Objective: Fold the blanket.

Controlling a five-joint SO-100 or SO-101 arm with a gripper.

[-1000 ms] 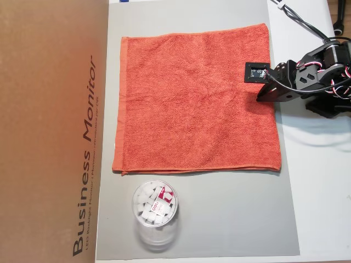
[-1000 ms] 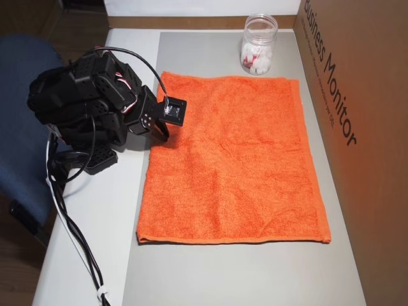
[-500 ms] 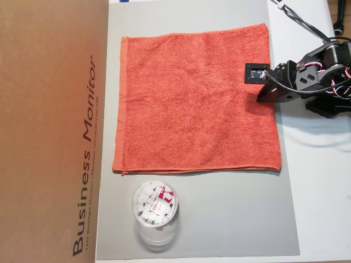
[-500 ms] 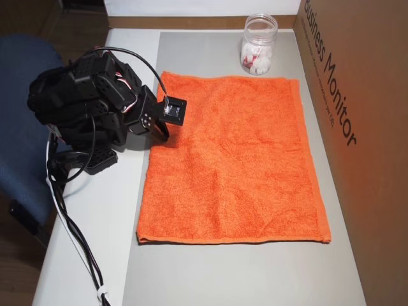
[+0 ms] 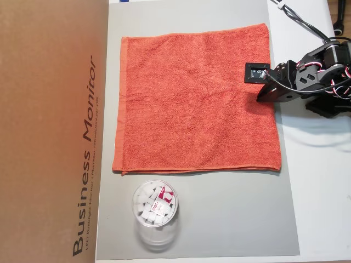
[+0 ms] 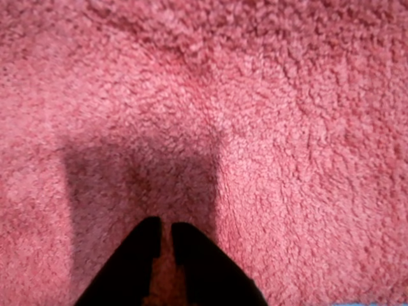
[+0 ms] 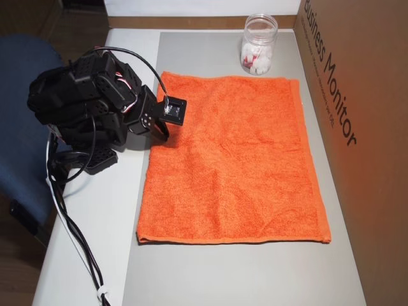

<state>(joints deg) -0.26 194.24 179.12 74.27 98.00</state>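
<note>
Gripper (image 6: 164, 237) pressed almost together, nothing pinched, poised at the blanket's (image 5: 194, 104) arm-side edge; blanket lies flat and fully spread on the grey mat (image 5: 230, 219), beside the cardboard box (image 5: 49, 131), so no fold made yet — whole task remains.
</note>
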